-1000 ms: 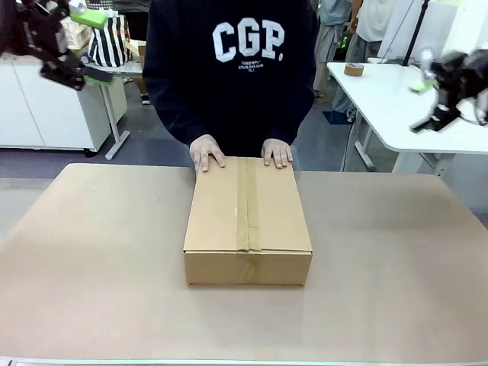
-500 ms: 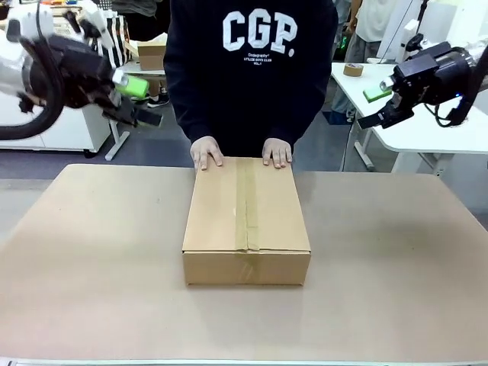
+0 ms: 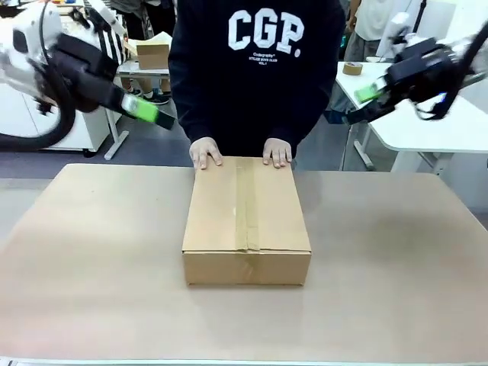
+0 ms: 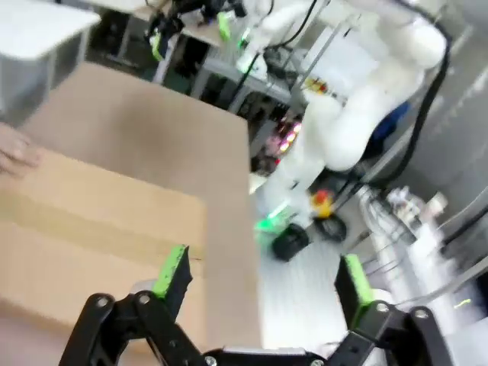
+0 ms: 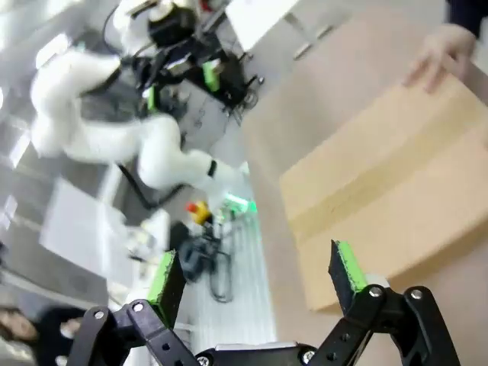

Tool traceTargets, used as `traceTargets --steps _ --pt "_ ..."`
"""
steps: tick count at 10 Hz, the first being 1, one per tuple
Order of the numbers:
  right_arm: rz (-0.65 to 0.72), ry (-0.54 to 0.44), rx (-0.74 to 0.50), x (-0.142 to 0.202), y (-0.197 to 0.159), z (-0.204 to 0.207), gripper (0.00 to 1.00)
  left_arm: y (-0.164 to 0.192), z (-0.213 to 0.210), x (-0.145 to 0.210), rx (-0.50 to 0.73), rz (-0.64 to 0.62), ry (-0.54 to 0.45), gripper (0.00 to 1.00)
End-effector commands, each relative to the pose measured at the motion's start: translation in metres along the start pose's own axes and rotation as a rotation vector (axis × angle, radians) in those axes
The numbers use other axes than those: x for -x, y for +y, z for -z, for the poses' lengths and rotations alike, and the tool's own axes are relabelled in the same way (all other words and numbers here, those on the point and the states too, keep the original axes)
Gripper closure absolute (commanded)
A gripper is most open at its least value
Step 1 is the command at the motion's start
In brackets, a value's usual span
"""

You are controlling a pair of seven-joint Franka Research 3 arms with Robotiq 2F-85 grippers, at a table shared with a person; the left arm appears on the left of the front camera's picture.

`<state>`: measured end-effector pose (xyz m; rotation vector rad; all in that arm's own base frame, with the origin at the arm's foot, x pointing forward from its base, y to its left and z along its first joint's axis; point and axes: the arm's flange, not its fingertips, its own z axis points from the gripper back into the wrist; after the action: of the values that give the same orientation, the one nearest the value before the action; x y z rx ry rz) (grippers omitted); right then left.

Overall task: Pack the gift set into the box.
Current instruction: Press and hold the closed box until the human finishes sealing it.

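1. On the counter [image 3: 91,259], toward its far edge at mid-width, the box [image 3: 246,217] lies closed, with a strip of tape running along the seam between its top flaps. Do not treat the packing as complete: with the flaps shut, you cannot confirm that the gift set is inside, and no gift set is visible in any view.
2. Note that the person's hands, one [image 3: 206,153] and the other [image 3: 277,152], rest on the far edge of the box top.
3. Check the left gripper [image 4: 263,278]: its fingers are spread wide and hold nothing. In the front view it hangs above the far left corner of the counter, well apart from the box.
4. Check the right gripper [image 5: 255,274]: its fingers are also spread wide and empty. In the front view it hangs above and beyond the far right corner of the counter.
5. Judge that work remains for the arms; neither gripper touches the box.
6. Use the front view for the tape seam and both hands together. Use the wrist views for the finger gaps, which the front view blurs. The left wrist view shows only fingertips at one box edge; the right wrist view shows a single hand at a box corner.
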<state>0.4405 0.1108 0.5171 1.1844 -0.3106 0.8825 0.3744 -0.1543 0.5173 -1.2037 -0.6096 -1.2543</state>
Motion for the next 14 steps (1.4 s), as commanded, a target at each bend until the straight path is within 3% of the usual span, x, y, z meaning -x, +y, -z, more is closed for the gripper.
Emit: traceTargets --steps 1,2,3,4,5,6,7,8,9,12,14 --pt "-0.669 -0.082 -0.102 0.025 -0.009 0.054 0.0 0.021 0.019 0.035 -0.099 0.64 -0.009 0.0" --pt "-0.74 -0.031 -0.033 0.041 -0.012 0.075 0.0 0.024 0.023 0.043 -0.099 0.619 -0.016 0.0" --pt "-0.785 0.025 0.155 0.064 -0.016 0.097 0.0 0.028 0.019 0.046 -0.107 0.55 -0.067 0.0" --pt "-0.696 0.146 0.38 0.081 -0.028 0.104 0.0 0.035 0.01 0.049 -0.133 0.411 -0.144 0.0" --pt "-0.474 0.066 0.047 0.036 -0.009 0.085 0.0 0.024 0.02 0.035 -0.113 0.44 0.022 0.0" --pt "-0.474 0.066 0.047 0.036 -0.009 0.085 0.0 0.024 0.02 0.035 -0.113 0.44 0.022 0.0" --pt "-0.598 0.134 0.147 0.066 -0.022 0.099 0.0 0.033 0.014 0.046 -0.143 0.461 -0.034 0.0" --pt "-0.744 0.207 0.094 0.071 -0.027 0.131 0.0 0.04 0.035 0.059 -0.149 0.578 -0.042 0.0" --pt "-0.773 0.168 0.099 0.083 -0.044 0.153 0.0 0.052 0.053 0.081 -0.087 0.512 -0.04 0.0" --pt "-0.743 0.107 0.035 0.105 -0.09 0.17 0.0 0.073 0.079 0.111 -0.086 0.562 -0.095 0.0" --pt "-0.717 0.006 0.106 0.111 -0.102 0.166 0.0 0.081 0.097 0.127 -0.09 0.563 -0.065 0.0"
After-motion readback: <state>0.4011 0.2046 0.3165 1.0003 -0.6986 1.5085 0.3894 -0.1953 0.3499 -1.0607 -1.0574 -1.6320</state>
